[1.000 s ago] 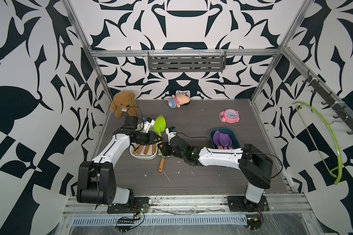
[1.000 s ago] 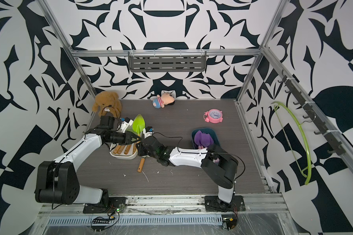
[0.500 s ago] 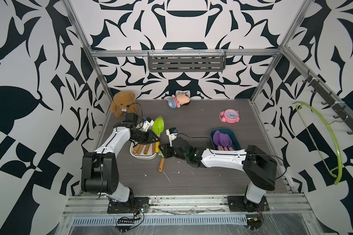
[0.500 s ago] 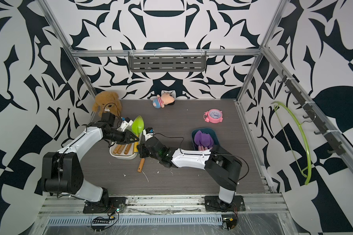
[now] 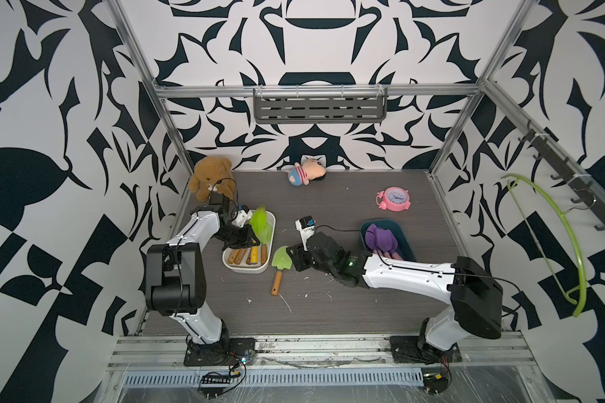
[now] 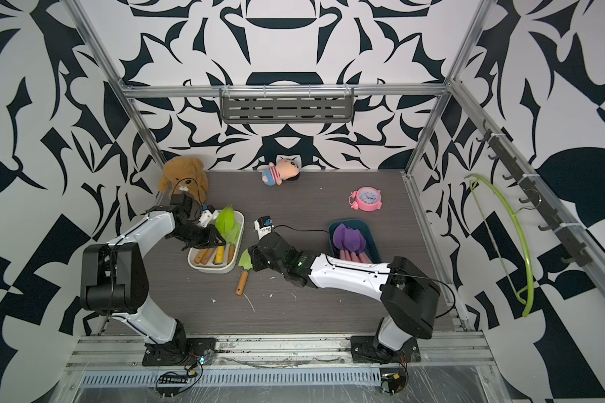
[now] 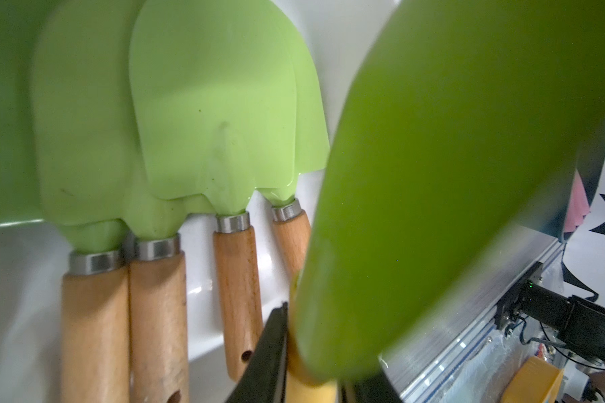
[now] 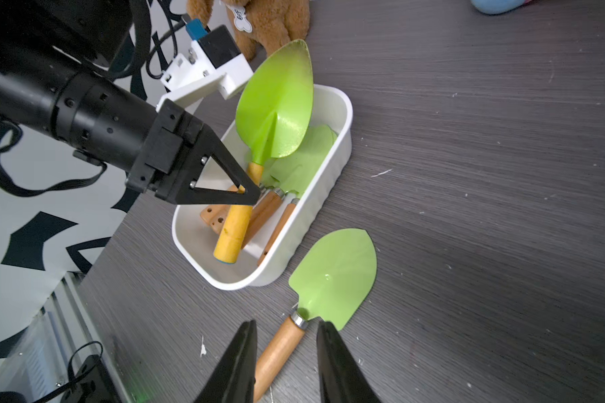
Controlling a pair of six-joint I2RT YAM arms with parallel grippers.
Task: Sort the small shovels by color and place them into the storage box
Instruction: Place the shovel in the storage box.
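Observation:
My left gripper [image 8: 252, 193] is shut on the yellow handle of a lime-green shovel [image 8: 276, 104], held tilted with its blade up over the white storage box [image 5: 245, 270]. Several green shovels with brown handles [image 7: 206, 122] lie inside that box. Another green shovel [image 8: 336, 272] lies on the table just beside the box. My right gripper [image 8: 285, 328] is open, its fingers just to the right of this shovel's blade without gripping it. In both top views purple shovels [image 5: 381, 237] fill a blue box [image 5: 407, 240] behind my right arm.
A brown teddy bear [image 5: 210, 178] sits at the back left corner, close behind my left arm. A striped doll [image 5: 306, 172] lies at the back wall, and a pink alarm clock [image 5: 393, 199] stands at the back right. White scraps [image 5: 283, 301] dot the table front.
My right gripper has moved away to the right from the yellow-handled shovel. My left arm's elbow has shifted, while its shovel stays over the white box.

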